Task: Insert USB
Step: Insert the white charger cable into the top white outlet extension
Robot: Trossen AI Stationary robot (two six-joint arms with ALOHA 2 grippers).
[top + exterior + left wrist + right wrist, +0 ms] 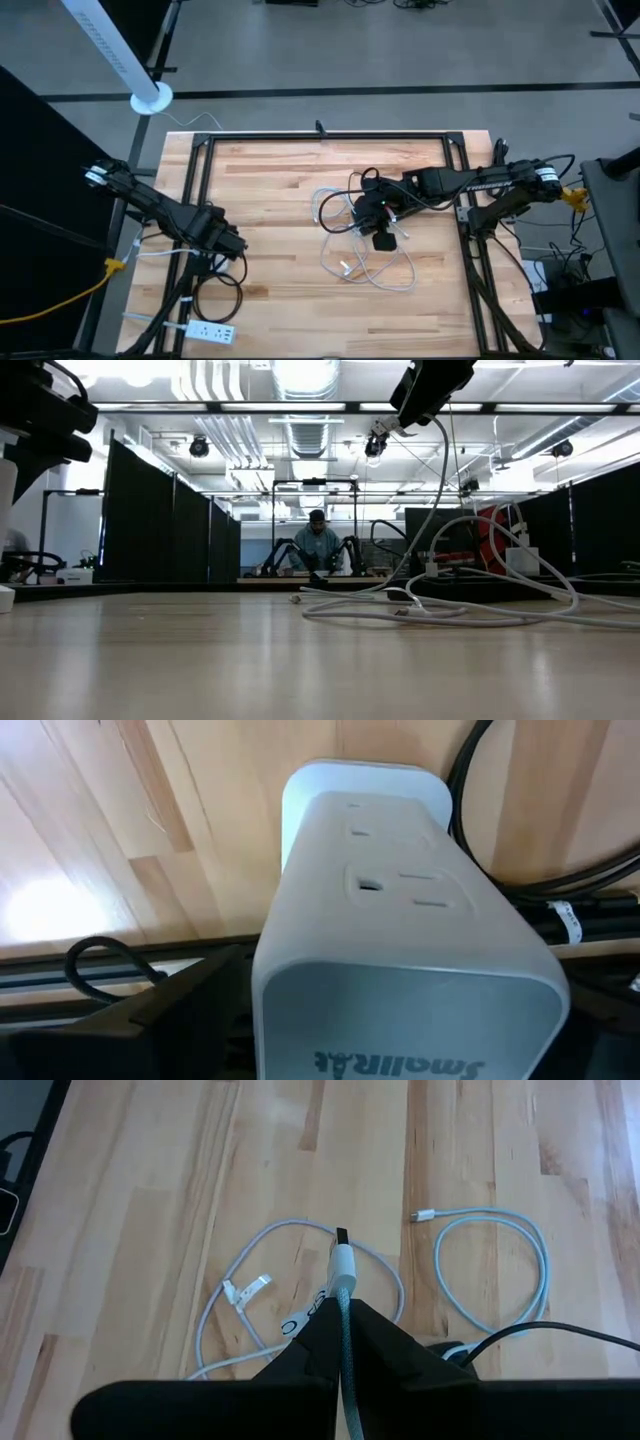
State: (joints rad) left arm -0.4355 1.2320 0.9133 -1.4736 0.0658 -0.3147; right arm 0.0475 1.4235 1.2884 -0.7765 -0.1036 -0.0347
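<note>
My left gripper (228,243) hangs over the table's left side with a white socket block (400,910) between its fingers; in the low view the block (6,485) shows at the left edge, standing on the tabletop. My right gripper (373,207) is raised over the table's middle right, above a tangle of white cables (365,255), and is shut on a braided USB cable (345,1320). That cable's white plug with a dark tip (341,1252) sticks out past the fingertips. The cable (435,490) hangs from the gripper down to the table. My left gripper has the socket block between its two fingers (175,1010), which come from above and point steeply down. The contact lies at the picture's bottom edge and is mostly hidden. The block's socket face (395,885) shows, and the block stands on the table. My right gripper pinches the braided cable just behind its plug (343,1285) between the two fingers (385,1340). The fingers slant down toward the table and lie along the cable. The plug points forward past the fingertips, clear of the table, and the rest of the cable hangs slack.
A black adapter (385,241) lies among the loose white cables. A white power strip (205,330) and a black cable loop (215,295) are at the near left corner. Black frame rails (200,170) border the table. A person (318,542) sits in the room beyond.
</note>
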